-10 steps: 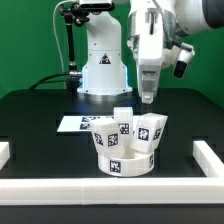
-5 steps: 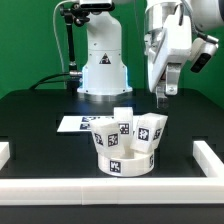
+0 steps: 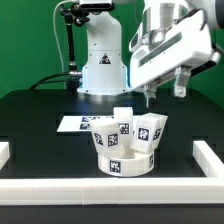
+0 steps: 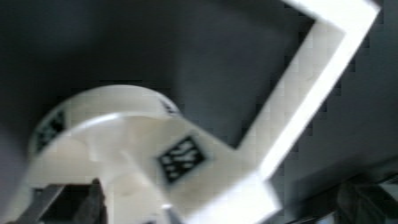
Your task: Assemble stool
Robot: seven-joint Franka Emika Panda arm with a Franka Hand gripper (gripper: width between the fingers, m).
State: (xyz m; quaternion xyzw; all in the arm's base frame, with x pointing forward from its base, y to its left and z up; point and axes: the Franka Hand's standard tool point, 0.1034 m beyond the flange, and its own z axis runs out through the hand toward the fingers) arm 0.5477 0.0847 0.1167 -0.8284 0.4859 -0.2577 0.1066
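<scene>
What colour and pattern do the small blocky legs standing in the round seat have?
White plastic legs carrying black-and-white square tags; the exterior view shows them best.

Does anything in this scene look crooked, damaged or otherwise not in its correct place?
Slightly odd: the white blocky legs stand in the white round ring-shaped seat, and the one on the exterior view's right leans outward instead of upright. The gripper hangs above them, holding nothing. No damage shows.

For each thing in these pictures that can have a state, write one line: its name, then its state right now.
seat: resting on the table, legs standing in it.
legs: three showing, upright or leaning inside the seat, none gripped.
gripper: above the stool, holding nothing; open.
marker board: flat on the table behind the seat.
border rail: lying along the table edge.
</scene>
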